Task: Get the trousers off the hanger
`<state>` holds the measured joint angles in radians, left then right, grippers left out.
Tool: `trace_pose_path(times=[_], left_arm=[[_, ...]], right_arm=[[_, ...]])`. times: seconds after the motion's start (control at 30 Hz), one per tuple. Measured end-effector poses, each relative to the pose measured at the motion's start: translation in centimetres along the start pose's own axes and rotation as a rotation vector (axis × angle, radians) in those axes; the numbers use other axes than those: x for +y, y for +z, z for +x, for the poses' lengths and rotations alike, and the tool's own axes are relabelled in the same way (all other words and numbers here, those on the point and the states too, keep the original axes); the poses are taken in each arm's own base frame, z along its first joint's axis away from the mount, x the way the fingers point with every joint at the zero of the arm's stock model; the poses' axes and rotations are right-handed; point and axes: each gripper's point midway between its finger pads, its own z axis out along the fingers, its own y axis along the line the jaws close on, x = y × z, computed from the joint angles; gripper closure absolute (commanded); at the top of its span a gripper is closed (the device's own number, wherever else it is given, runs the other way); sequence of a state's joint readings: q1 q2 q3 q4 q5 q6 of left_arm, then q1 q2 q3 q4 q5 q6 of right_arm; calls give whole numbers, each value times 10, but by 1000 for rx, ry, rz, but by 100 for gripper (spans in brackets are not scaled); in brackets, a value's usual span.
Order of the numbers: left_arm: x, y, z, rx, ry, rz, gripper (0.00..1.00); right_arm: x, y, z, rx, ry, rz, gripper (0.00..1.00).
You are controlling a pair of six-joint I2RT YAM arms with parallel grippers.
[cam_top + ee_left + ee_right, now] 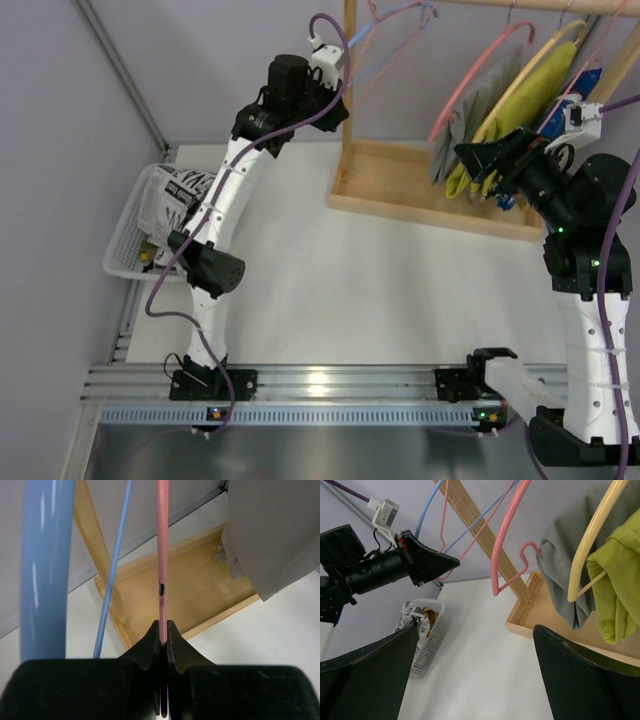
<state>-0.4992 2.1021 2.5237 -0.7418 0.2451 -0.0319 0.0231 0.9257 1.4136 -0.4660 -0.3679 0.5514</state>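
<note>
Holding the hanger (pixel 162 555) is the left gripper (pixel 163 626), its jaws closed tight on the thin pink wire. The trousers (pixel 178 192) lie bunched in the white basket (pixel 118 262), well apart from the rack, so the garment appears to be already off. The right gripper (pixel 475 635) is spread wide and grips nothing. Recommended: centre the wire between the pads, steer clear of the light blue hanger (pixel 42 565) alongside, and confirm the hook is seated before opening.

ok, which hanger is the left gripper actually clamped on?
The thin pink wire hanger, pinched shut in the left gripper. The thin blue wire hanger runs beside it, ungripped; the thicker salmon-pink hanger hangs apart.
</note>
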Motion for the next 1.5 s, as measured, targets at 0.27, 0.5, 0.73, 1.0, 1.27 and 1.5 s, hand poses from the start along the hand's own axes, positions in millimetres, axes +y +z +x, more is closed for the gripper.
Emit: trace_pose_path(times=[0.27, 0.5, 0.73, 1.0, 1.27, 1.5], left_arm=[[-1, 11, 10, 12, -5, 7, 100], [-3, 30, 31, 38, -2, 0, 100], [7, 24, 28, 26, -77, -55, 100], [26, 19, 27, 21, -115, -94, 93], [36, 10, 29, 37, -154, -110, 20], [19, -21, 19, 29, -144, -47, 9]], right_arm=[[0, 0, 0, 0, 0, 0, 1], [-6, 2, 9, 22, 12, 13, 1], [-6, 2, 10, 24, 19, 13, 1], [-4, 0, 9, 22, 17, 5, 1], [-2, 0, 10, 28, 18, -5, 1], [-1, 0, 10, 28, 17, -10, 0]])
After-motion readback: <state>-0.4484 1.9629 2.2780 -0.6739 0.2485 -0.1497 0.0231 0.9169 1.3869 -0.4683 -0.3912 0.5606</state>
